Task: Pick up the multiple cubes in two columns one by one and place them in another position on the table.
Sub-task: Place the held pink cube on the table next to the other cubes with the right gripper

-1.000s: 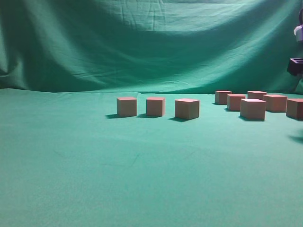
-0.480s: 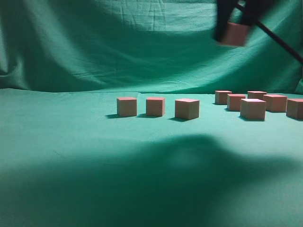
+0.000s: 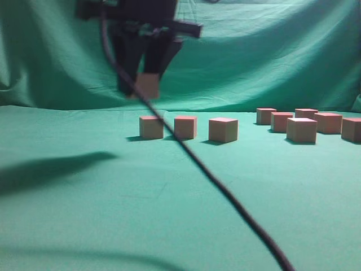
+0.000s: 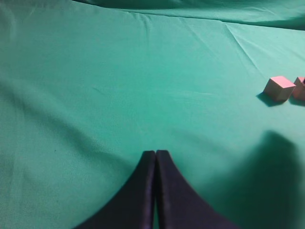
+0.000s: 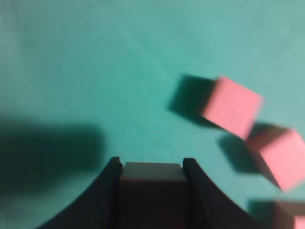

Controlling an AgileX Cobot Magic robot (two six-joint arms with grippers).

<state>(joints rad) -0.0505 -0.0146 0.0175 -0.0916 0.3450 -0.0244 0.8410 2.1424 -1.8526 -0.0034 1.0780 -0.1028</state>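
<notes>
Right gripper (image 3: 145, 84) pinches one cube (image 5: 151, 191) by opposite flat faces, above the leftmost cube (image 3: 151, 127) of the three-cube row. I judge it light, rigid and slightly slick. Six more cubes (image 3: 301, 130) sit well right of that row. Left gripper (image 4: 156, 164) is pressed together, empty.

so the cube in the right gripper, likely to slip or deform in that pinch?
Probably rigid: the held cube keeps square edges between the right gripper's fingers. Slip looks unlikely, since flat faces meet both fingers and the matte surface suggests some friction. Probably light, carried well above the table without visibly sagging.
</notes>
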